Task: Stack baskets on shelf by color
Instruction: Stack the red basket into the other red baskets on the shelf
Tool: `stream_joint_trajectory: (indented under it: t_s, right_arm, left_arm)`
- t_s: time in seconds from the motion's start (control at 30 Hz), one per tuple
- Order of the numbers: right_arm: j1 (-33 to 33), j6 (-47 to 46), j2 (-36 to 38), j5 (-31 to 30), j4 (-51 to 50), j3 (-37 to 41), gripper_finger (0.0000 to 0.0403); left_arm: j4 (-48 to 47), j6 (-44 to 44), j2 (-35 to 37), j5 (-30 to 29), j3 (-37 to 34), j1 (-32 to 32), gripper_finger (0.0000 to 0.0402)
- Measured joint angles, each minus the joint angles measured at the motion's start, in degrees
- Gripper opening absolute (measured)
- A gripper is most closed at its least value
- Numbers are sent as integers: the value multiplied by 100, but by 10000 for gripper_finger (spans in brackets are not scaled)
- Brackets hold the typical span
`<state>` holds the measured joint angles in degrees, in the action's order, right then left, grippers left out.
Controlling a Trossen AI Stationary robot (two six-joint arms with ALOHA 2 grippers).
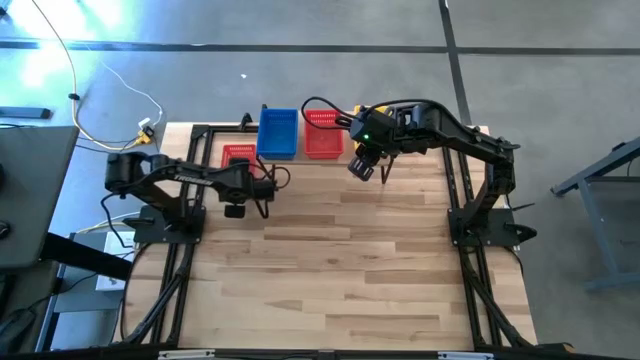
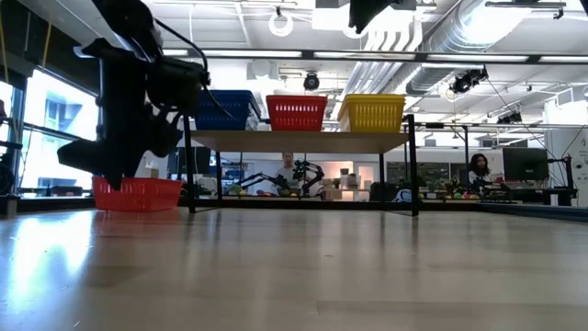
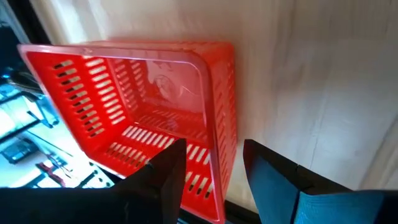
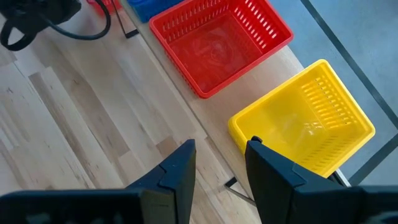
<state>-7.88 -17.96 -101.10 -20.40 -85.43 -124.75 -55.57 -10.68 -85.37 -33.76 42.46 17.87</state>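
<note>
1. Shelf (image 2: 303,141): stands at the upper centre of the high view, at the far edge of the surface (image 1: 340,250). In the low view it carries three stacks side by side: blue baskets (image 2: 225,108) at the left, red baskets (image 2: 296,112) in the middle, yellow baskets (image 2: 372,112) at the right.
2. Loose red basket (image 1: 238,156): rests on the surface at the upper left of the high view, just beside the shelf's left end. In the low view it sits at the left, below shelf level.
3. Left tool (image 3: 208,171): fingers spread, straddling the near wall of the loose red basket; contact cannot be told.
4. Right tool (image 4: 221,163): fingers spread, holding nothing, raised above the shelf's right end, near the yellow stack.
5. Markings: no legible writing or brand shows on the baskets, shelf or arms.
6. Background of the low view: two people seated at benches beyond the surface.
</note>
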Motion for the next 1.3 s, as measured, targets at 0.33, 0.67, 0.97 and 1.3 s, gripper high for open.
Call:
stream_joint_trajectory:
  t_s: [0.33,0.67,0.97,1.3]
  right_arm:
    - [0,0,0,0,0,0,126]
    - [0,0,0,0,0,0,126]
    - [0,-36,0,2,4,0,126]
    - [4,-260,0,245,22,-1,126]
  left_arm:
    - [2,1,-137,138,0,138,93]
    - [-105,62,-112,179,0,124,10]
    - [-906,493,238,190,0,-155,5]
    - [-1355,975,797,669,619,-1045,3]
